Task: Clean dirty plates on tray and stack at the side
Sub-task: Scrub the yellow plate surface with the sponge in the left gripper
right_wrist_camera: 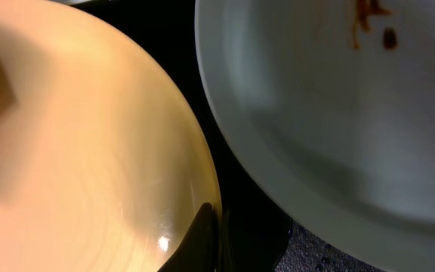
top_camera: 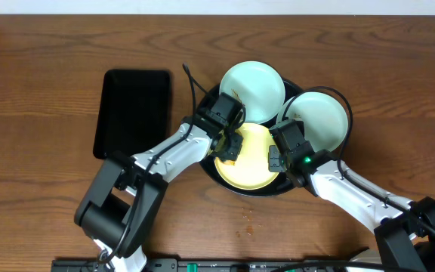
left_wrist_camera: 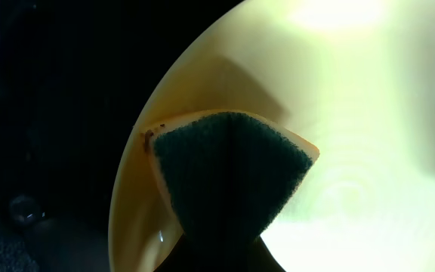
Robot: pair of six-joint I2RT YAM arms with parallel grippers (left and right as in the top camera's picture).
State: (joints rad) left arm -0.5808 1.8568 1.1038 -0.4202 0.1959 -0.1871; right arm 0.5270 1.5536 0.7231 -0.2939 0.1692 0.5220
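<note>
Left tool (top_camera: 229,141) is clamped on a sponge (left_wrist_camera: 232,181), dark green scrub face toward the wrist camera and its yellow body showing along the edge. We see the sponge held against the yellow plate (top_camera: 249,168), on the plate's left part, close to the rim. A small brown speck sits at the sponge's left corner.

Right tool (top_camera: 276,155) is closed. In the right wrist view 1 dark finger (right_wrist_camera: 198,238) sits right at the yellow plate's right rim. We cannot tell whether the rim is actually pinched or only touched.

All 3 plates are on the round tray (top_camera: 211,168), which sits mid-counter:
- the yellow plate is nearest us, at the tray's near side
- the far mint plate (top_camera: 253,89) is at the far side, its rim past the tray edge
- the right mint plate (top_camera: 319,121) is at the right, also overhanging

The yellow plate and the right mint plate lie just beside each other, with a strip of black tray between them. Brown smears (right_wrist_camera: 372,23) show on the right mint plate's inner face.

A rectangular tray (top_camera: 133,113) lies on the counter (top_camera: 51,60), left of the round tray and apart from it, with no plate on it.
</note>
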